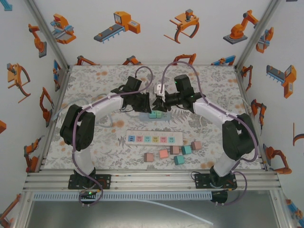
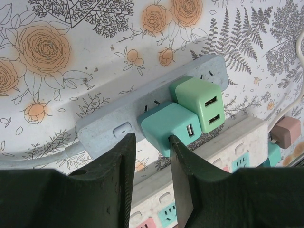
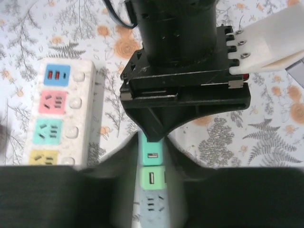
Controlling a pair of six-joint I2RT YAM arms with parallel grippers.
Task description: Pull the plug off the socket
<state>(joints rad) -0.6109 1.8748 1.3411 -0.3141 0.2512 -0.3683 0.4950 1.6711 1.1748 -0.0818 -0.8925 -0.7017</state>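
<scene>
A blue-grey socket strip (image 1: 142, 114) lies at the table's middle with a teal plug (image 1: 153, 114) and a green plug (image 1: 159, 114) side by side in it. My left gripper (image 1: 147, 103) comes in from the left. In the left wrist view its fingertips (image 2: 172, 142) hover part open over the near corner of the teal plug (image 2: 164, 123), beside the green plug (image 2: 194, 97). My right gripper (image 1: 163, 102) comes in from the right. Its fingers (image 3: 126, 185) hover high over the strip (image 3: 151, 206), with the green plug (image 3: 152, 179) and the teal plug (image 3: 152, 154) in view between them.
A white power strip (image 1: 154, 138) with coloured sockets lies nearer the arm bases. Several pink, brown and teal blocks (image 1: 164, 153) sit in front of it. Printed walls close in the table on three sides.
</scene>
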